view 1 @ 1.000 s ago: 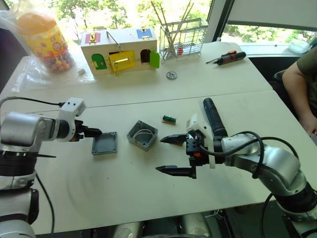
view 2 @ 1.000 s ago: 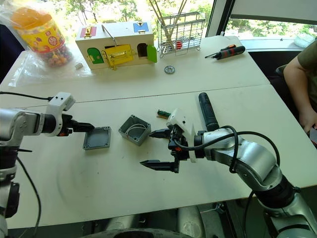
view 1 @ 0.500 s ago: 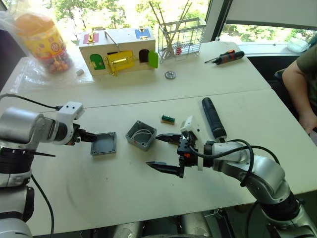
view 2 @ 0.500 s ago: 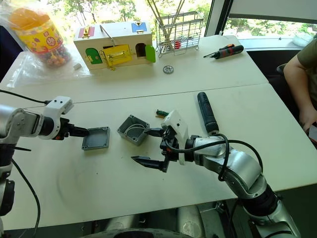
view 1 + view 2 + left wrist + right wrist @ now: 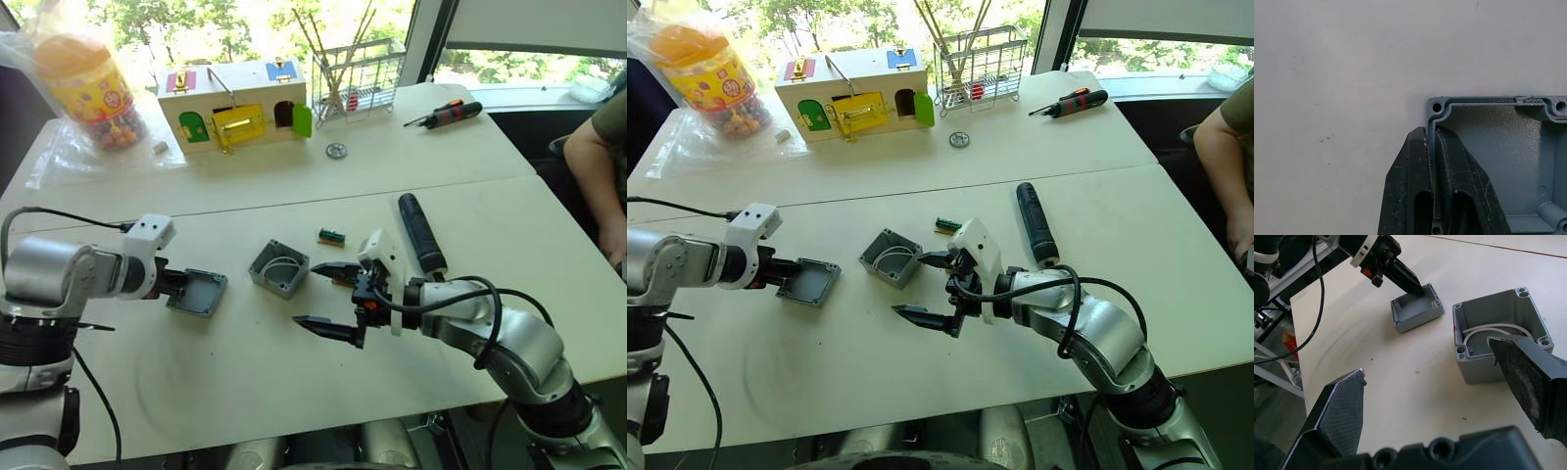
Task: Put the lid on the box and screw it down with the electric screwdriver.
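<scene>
The left gripper (image 5: 1434, 147) pinches the lid's (image 5: 199, 291) rim, the lid lying flat (hollow side up) on the white table (image 5: 245, 392). Beyond sits the box (image 5: 279, 267), then the right gripper (image 5: 331, 300), spread wide, the screwdriver (image 5: 421, 233) behind it.

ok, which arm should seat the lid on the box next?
Left. Its pincer is already shut on the lid's rim, with the box close beside it. The right pincer hangs open and empty near the box, better placed to steady it.
</scene>
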`<state>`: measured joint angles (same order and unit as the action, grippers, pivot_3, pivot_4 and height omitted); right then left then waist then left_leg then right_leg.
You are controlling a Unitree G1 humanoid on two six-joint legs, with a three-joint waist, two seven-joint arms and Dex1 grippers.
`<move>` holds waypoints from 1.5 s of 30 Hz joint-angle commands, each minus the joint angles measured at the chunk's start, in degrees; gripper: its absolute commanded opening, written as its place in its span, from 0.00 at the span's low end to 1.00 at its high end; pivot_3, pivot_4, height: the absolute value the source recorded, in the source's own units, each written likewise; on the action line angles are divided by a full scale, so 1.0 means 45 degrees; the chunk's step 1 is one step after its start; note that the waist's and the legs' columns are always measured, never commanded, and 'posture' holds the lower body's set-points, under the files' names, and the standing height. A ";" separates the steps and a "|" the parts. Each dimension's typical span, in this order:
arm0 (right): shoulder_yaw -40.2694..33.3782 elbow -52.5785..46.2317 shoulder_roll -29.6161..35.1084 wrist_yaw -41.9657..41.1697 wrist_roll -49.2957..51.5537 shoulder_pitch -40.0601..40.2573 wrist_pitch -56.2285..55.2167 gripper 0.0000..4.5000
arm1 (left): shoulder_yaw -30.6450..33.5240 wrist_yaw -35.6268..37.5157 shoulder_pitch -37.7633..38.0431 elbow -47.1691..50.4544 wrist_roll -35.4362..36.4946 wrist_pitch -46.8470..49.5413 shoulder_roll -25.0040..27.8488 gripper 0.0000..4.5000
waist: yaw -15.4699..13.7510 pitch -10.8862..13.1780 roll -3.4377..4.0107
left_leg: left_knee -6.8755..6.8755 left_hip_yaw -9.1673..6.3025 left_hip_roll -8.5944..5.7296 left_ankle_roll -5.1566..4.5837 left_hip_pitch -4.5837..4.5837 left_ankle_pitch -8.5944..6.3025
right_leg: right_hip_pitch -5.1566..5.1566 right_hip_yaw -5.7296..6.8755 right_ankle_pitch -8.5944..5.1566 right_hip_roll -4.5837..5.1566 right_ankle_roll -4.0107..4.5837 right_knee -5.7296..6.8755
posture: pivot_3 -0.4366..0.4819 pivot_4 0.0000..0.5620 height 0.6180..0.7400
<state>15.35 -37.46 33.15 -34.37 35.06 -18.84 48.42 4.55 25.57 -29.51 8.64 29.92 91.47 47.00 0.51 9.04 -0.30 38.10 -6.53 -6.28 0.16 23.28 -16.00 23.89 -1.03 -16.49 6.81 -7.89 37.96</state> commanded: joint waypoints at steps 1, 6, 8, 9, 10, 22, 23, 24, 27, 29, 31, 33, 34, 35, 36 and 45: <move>-0.0278 -0.0204 0.0077 -0.0263 0.0140 -0.0038 -0.0016 1.00 | 0.0007 -0.0428 0.0226 -0.0142 0.0299 0.0229 -0.0332 0.01 | -0.0024 -0.0003 0.0005 | 0.0000 -0.0001 -0.0002 0.0000 0.0000 0.0000 | 0.0000 0.0000 0.0000 0.0001 0.0000 0.0000 | 0.48 0.27 1.00; -0.1952 0.0010 -0.0003 -0.0402 0.1834 -0.0366 0.0875 1.00 | 0.0491 0.0071 -0.0983 -0.0505 0.0133 -0.0533 -0.0001 0.01 | -0.0146 0.0003 -0.0005 | 0.0005 -0.0001 -0.0004 0.0002 0.0002 0.0001 | -0.0004 0.0000 0.0000 0.0000 0.0000 -0.0003 | 0.48 0.27 1.00; -0.2822 0.0241 -0.0195 -0.0249 0.2755 -0.0689 0.1258 1.00 | 0.0558 0.0590 -0.1710 -0.0878 0.0102 -0.1639 0.0359 0.01 | -0.0198 0.0023 -0.0039 | 0.0006 -0.0001 -0.0001 0.0004 0.0009 0.0003 | 0.0005 0.0001 0.0000 -0.0002 0.0000 -0.0004 | 0.48 0.27 1.00; -0.3102 0.0425 -0.0262 -0.0128 0.2985 -0.0976 0.1392 1.00 | 0.0559 0.0896 -0.2161 -0.1160 -0.0100 -0.2712 0.0510 0.01 | -0.0223 0.0036 -0.0062 | 0.0006 -0.0003 0.0002 0.0010 0.0017 0.0006 | 0.0017 0.0002 0.0000 -0.0003 0.0000 -0.0003 | 0.48 0.27 1.00; -0.3300 0.0796 -0.0485 0.0233 0.3010 -0.1460 0.1540 1.00 | 0.0578 0.1197 -0.2789 -0.1563 -0.0310 -0.3854 0.0566 0.01 | -0.0242 0.0039 -0.0066 | 0.0006 -0.0006 0.0005 0.0018 0.0028 0.0011 | 0.0028 0.0005 0.0001 -0.0005 0.0001 -0.0004 | 0.48 0.27 1.00; -0.4991 0.7060 -0.5107 0.5308 0.1713 -0.6234 0.1129 1.00 | 0.0543 0.1663 -0.5084 -0.2778 -0.0795 -1.0001 -0.2942 0.01 | 0.0104 0.0035 -0.0064 | -0.0004 0.0002 -0.0002 0.0032 0.0036 0.0020 | 0.0056 0.0013 0.0004 0.0003 0.0004 0.0026 | 0.48 0.27 1.00; -0.4867 0.7173 -0.5110 0.5285 0.1508 -0.6259 0.1029 1.00 | 0.0527 0.1635 -0.5086 -0.2761 -0.0802 -1.0047 -0.3127 0.01 | 0.0155 0.0035 -0.0064 | -0.0006 0.0003 -0.0004 0.0032 0.0040 0.0020 | 0.0065 0.0012 0.0004 0.0005 0.0003 0.0033 | 0.48 0.27 1.00; -0.4864 0.7225 -0.5219 0.5347 0.1458 -0.6258 0.0971 1.00 | 0.0460 0.1587 -0.5089 -0.2780 -0.0844 -1.0148 -0.3350 0.01 | 0.0227 0.0035 -0.0064 | -0.0009 0.0004 -0.0009 0.0032 0.0041 0.0020 | 0.0072 0.0011 0.0005 0.0009 0.0003 0.0041 | 0.48 0.27 1.00; -0.4868 0.7070 -0.5456 0.5412 0.1472 -0.6122 0.0996 1.00 | 0.0306 0.1493 -0.5183 -0.2899 -0.0944 -1.0358 -0.3783 0.01 | 0.0456 0.0035 -0.0063 | -0.0020 0.0009 -0.0011 0.0031 0.0050 0.0020 | 0.0090 0.0009 0.0005 0.0013 0.0003 0.0043 | 0.48 0.27 1.00; -0.4740 0.6856 -0.5483 0.5329 0.1420 -0.5985 0.1045 1.00 | 0.0285 0.1419 -0.5244 -0.2980 -0.1004 -1.0422 -0.3963 0.01 | 0.0512 0.0034 -0.0063 | -0.0019 0.0009 -0.0009 0.0031 0.0050 0.0020 | 0.0094 0.0009 0.0005 0.0011 0.0003 0.0045 | 0.48 0.27 1.00; -0.4763 0.6648 -0.5511 0.5302 0.1468 -0.5873 0.1098 1.00 | 0.0277 0.1365 -0.5255 -0.2947 -0.1021 -1.0443 -0.4171 0.01 | 0.0568 0.0034 -0.0063 | -0.0020 0.0013 -0.0004 0.0031 0.0050 0.0020 | 0.0102 0.0009 0.0004 0.0007 0.0003 0.0048 | 0.48 0.27 1.00; -0.4792 0.6433 -0.5575 0.5272 0.1581 -0.5782 0.1138 1.00 | 0.0224 0.1341 -0.5252 -0.2946 -0.1071 -1.0514 -0.4311 0.01 | 0.0611 0.0034 -0.0062 | -0.0023 0.0012 -0.0003 0.0031 0.0050 0.0020 | 0.0104 0.0008 0.0005 0.0007 0.0003 0.0053 | 0.48 0.27 1.00; -0.4808 0.6364 -0.5605 0.5275 0.1631 -0.5773 0.1172 1.00 | 0.0216 0.1331 -0.5279 -0.2984 -0.1084 -1.0514 -0.4355 0.01 | 0.0633 0.0034 -0.0062 | -0.0025 0.0012 -0.0004 0.0031 0.0050 0.0020 | 0.0104 0.0008 0.0005 0.0007 0.0003 0.0053 | 0.48 0.27 1.00; -0.4819 0.6325 -0.5626 0.5287 0.1647 -0.5772 0.1200 1.00 | 0.0221 0.1336 -0.5312 -0.3028 -0.1095 -1.0522 -0.4399 0.01 | 0.0649 0.0034 -0.0062 | -0.0025 0.0012 -0.0006 0.0031 0.0050 0.0020 | 0.0104 0.0007 0.0005 0.0008 0.0003 0.0053 | 0.48 0.27 1.00; -0.4827 0.6289 -0.5655 0.5301 0.1657 -0.5761 0.1231 1.00 | 0.0218 0.1359 -0.5348 -0.3051 -0.1096 -1.0515 -0.4447 0.01 | 0.0649 0.0034 -0.0062 | -0.0025 0.0011 -0.0006 0.0031 0.0050 0.0019 | 0.0104 0.0007 0.0005 0.0008 0.0003 0.0053 | 0.48 0.27 1.00; -0.4837 0.6179 -0.5919 0.5332 0.1722 -0.5700 0.1314 1.00 | 0.0196 0.1458 -0.5574 -0.3192 -0.1233 -1.0511 -0.4734 0.01 | 0.0657 0.0033 -0.0061 | -0.0024 0.0009 -0.0009 0.0031 0.0050 0.0020 | 0.0104 0.0006 0.0005 0.0008 0.0003 0.0053 | 0.48 0.27 1.00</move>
<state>-6.02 -7.03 7.17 -10.31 41.93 -44.25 54.61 4.80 32.07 -52.62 -6.68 24.31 45.62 25.51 3.47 9.19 -0.58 37.99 -6.50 -6.32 0.30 23.51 -15.91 24.36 -1.00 -16.47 6.84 -7.88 38.20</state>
